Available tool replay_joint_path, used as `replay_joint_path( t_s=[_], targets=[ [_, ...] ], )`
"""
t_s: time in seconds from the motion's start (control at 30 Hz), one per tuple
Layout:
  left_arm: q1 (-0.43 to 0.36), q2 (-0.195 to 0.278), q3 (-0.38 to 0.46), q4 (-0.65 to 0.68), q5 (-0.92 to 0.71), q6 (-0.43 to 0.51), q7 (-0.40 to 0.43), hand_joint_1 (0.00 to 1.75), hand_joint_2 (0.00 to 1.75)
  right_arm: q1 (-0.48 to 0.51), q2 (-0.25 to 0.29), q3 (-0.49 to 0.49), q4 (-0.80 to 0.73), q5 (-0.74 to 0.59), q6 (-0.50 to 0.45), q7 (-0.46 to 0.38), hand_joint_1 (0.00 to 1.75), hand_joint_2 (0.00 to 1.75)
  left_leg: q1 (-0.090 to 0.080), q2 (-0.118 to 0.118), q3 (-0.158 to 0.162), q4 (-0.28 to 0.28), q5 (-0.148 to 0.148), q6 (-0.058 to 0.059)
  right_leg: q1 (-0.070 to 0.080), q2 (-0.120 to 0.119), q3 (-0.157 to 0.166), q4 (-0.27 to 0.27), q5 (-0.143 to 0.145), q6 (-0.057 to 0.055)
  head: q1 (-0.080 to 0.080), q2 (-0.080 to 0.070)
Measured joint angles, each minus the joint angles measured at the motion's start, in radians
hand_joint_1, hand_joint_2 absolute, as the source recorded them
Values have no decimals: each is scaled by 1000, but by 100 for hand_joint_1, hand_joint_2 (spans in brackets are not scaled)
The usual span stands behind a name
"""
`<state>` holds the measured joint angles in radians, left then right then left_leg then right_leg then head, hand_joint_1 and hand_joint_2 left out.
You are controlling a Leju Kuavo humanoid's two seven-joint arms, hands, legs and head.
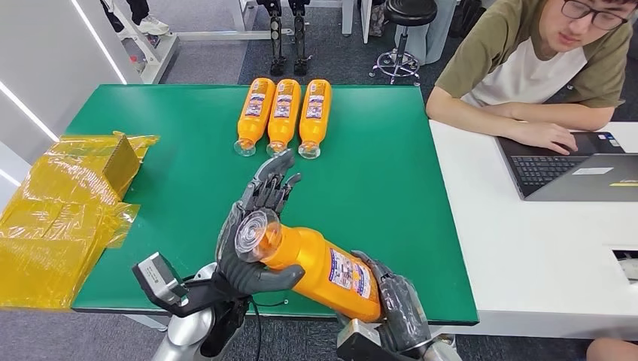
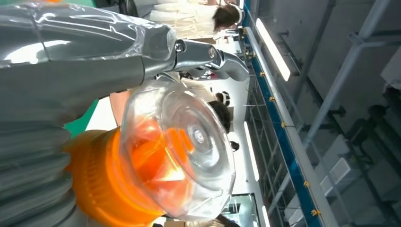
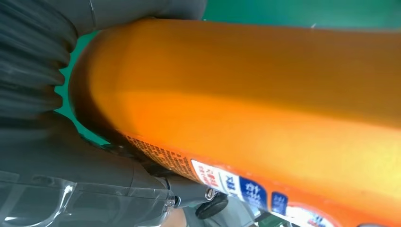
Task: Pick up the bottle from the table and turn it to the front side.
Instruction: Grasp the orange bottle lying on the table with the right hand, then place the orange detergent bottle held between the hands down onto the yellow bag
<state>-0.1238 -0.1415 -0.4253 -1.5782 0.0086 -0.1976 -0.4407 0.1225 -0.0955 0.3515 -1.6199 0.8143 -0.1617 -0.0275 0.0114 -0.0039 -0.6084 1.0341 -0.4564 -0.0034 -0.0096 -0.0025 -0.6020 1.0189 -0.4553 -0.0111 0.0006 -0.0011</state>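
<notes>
Three orange bottles point(image 1: 284, 115) lie side by side at the far edge of the green surface point(image 1: 376, 188), clear caps toward the near side. Crumpled yellow wrapping point(image 1: 64, 214) over a box covers the surface's left end and overhangs it. A white desk point(image 1: 527, 248) adjoins on the right, carrying an open laptop point(image 1: 572, 173); a seated person point(image 1: 542, 68) rests a hand on it. A black stool point(image 1: 406, 34) stands on the floor beyond.

We see a green surface point(image 1: 188, 135) beside a white desk point(image 1: 527, 248) (laptop point(image 1: 572, 169) open), grey carpet floor point(image 1: 211, 53), black stool point(image 1: 402, 45) behind.
</notes>
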Motion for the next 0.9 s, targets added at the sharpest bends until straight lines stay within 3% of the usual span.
replay_joint_path(
  t_s=[0.17,0.2,0.3,0.33,0.53,0.9],
  targets=[
    [0,0,0,9,-11,8,11,0,175,1,-1,2,-1,10,24,1,175,175,0,0,0,0,0,0,0,0,0,0,0,0,0,0],
    [0,0,0,11,-14,12,12,17,175,1,-1,2,-1,11,26,1,175,175,0,0,0,0,0,0,0,0,0,0,0,0,0,0],
    [-2,0,0,15,-25,20,18,148,175,-2,-1,1,0,12,34,1,175,175,0,0,0,0,0,0,0,0,0,0,0,0,0,0],
    [-2,0,0,16,-24,19,23,175,175,-4,-1,1,1,12,36,0,175,175,0,0,0,0,0,0,0,0,0,0,0,0,0,0],
    [-3,0,4,24,24,-16,64,175,175,-28,0,-8,16,6,35,-26,175,175,0,0,0,0,0,0,0,0,0,0,0,0,0,0],
    [-13,-7,17,28,32,-20,66,175,175,-36,14,-21,36,28,-32,-71,175,175,0,0,0,0,0,0,0,0,0,0,0,0,0,0]
  ],
)
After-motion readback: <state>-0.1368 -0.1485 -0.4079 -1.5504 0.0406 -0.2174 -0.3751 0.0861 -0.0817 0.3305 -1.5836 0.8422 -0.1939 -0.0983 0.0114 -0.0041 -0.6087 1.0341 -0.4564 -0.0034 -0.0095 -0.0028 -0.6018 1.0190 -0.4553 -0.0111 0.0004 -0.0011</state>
